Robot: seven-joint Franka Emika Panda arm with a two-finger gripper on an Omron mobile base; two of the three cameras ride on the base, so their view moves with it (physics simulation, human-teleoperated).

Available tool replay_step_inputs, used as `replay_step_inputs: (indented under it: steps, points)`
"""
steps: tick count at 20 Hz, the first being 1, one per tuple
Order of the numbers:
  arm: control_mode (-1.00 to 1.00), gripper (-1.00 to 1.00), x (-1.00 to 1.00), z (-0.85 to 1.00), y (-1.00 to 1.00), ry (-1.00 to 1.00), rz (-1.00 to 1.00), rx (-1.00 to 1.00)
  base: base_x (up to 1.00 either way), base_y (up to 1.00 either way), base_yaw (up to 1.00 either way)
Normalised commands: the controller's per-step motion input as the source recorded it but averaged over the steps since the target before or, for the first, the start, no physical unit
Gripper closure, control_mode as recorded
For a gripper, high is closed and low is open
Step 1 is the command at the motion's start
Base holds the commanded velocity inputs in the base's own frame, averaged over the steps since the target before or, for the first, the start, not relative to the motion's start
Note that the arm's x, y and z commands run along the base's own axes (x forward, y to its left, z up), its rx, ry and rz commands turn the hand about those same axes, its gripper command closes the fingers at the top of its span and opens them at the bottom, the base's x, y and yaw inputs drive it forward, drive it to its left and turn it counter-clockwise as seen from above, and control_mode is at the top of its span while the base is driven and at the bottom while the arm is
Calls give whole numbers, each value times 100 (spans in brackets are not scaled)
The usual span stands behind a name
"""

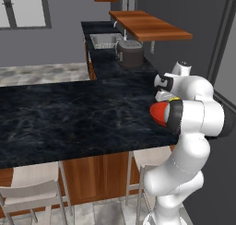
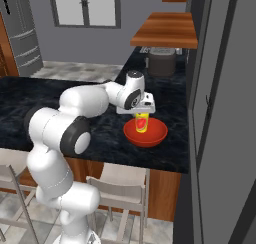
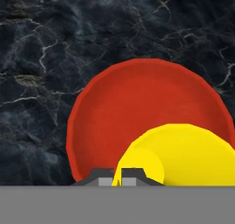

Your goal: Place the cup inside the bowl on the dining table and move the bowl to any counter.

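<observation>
The red bowl sits near the right edge of the dining table. My gripper points down over it and is shut on the yellow cup, whose red mark faces the right base camera. The cup hangs upright inside the bowl's rim; I cannot tell whether its base touches the bowl. In the hand view the cup is large and close between my fingertips, with the bowl right beneath. In the left base view my arm hides most of the cup, and just a slice of the bowl shows on the table.
Beyond the table runs the counter with a dark grey cooker pot and a sink under a wooden shelf. Pale stools stand at the table's near side. A tall dark panel rises on the right.
</observation>
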Motion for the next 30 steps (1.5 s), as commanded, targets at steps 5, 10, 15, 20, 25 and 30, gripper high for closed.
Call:
replay_step_inputs:
  steps: [5,10,15,20,25,30]
  points:
    - [-100,100,0,-12,0,0,0,0,0,0,0]
    - [-100,100,0,-19,0,0,0,0,0,0,0]
    - [-100,100,0,-17,0,0,0,0,0,0,0]
    - [-100,100,0,-9,0,0,0,0,0,0,0]
    - [-100,100,0,-11,0,0,0,0,0,0,0]
    - [-100,100,0,-14,0,0,0,0,0,0,0]
